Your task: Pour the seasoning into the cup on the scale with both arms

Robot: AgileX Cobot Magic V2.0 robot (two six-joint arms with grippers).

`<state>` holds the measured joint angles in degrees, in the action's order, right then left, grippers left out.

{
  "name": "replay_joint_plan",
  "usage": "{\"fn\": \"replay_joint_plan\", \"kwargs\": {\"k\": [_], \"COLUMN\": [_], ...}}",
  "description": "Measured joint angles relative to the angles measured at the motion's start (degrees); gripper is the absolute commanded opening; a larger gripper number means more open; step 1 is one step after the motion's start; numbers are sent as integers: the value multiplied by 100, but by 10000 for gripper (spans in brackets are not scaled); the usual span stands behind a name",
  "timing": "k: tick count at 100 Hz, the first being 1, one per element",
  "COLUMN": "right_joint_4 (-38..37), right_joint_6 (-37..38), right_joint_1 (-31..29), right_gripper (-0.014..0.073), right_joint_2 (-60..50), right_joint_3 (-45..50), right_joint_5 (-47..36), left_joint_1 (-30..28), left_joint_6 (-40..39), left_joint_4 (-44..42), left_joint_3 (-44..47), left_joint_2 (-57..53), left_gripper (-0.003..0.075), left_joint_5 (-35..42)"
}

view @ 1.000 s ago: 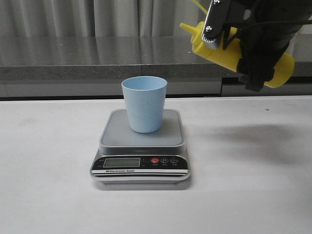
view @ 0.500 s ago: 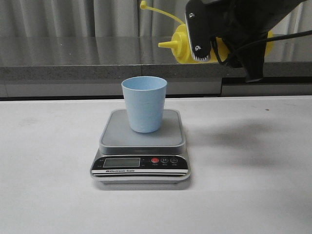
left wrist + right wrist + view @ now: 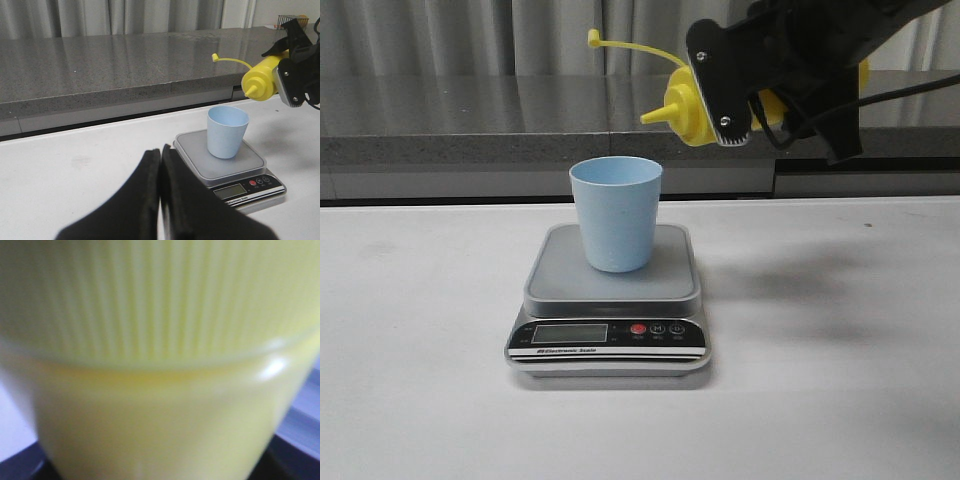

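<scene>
- Gripping the tall yellow plastic squeeze bottle, the right gripper holds it lying almost level, nozzle aimed at the robot's left.
- Nozzle tip hangs above and just right of the small pale blue plastic cup; nothing stands between.
- Cup stands upright on the flat grey digital scale.
- Left gripper waits well apart, fingers pressed together, empty.

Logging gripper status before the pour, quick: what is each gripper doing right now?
Left gripper: closed, holding nothing.
Right gripper: closed on the bottle, held tilted above the cup.
</scene>
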<state>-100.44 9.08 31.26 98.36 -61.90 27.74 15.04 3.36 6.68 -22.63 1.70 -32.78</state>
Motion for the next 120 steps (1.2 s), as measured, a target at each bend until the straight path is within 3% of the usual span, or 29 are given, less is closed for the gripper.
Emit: {"fn": "replay_joint_plan", "kwargs": {"k": [35,73,93,110,120], "right_joint_4": [0,0,358,1417,2209], "right_joint_6": [-680,-778,381,1715,2093], "right_joint_1": [0,71,71,-39,-283], "right_gripper": [-67,-67,-67,-67,-67], "right_joint_2": [77,77,33,-260,-410], "right_joint_3": [0,0,0,0,-5], "right_joint_5": [195,256,-52,-545,-828], "left_joint_1": [0,0,0,0,0], "left_joint_6": [0,0,0,0,0], "left_joint_4": [0,0,0,0,0], "left_joint_3": [0,0,0,0,0], "left_joint_2": [0,0,0,0,0], "left_gripper": [-20,-20,-20,-20,-20], "left_joint_5": [0,0,0,0,0]}}
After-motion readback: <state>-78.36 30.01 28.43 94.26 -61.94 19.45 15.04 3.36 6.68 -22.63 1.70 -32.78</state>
